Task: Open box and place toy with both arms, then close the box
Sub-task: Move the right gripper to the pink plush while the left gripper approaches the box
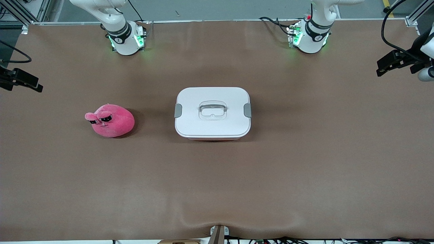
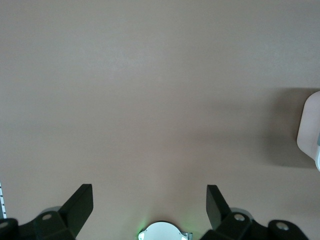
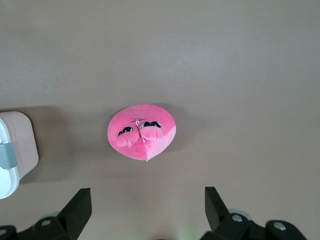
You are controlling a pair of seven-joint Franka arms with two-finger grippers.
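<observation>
The box (image 1: 212,113) stands shut in the middle of the table, with its white lid on, a grey clip (image 1: 178,110) at each short end and a clear handle (image 1: 212,110) in the centre. The pink toy (image 1: 110,121) lies beside it toward the right arm's end, eyes up. My left gripper (image 1: 379,70) hangs open and empty over the left arm's end of the table; its wrist view (image 2: 149,197) shows only a corner of the box (image 2: 310,130). My right gripper (image 1: 38,88) hangs open and empty over the right arm's end; its wrist view (image 3: 147,200) shows the toy (image 3: 142,132) and a box end (image 3: 15,150).
A brown mat (image 1: 305,169) covers the whole table. The arm bases (image 1: 126,39) (image 1: 310,37) stand along the table edge farthest from the front camera. A small mount (image 1: 218,234) and cables sit at the nearest edge.
</observation>
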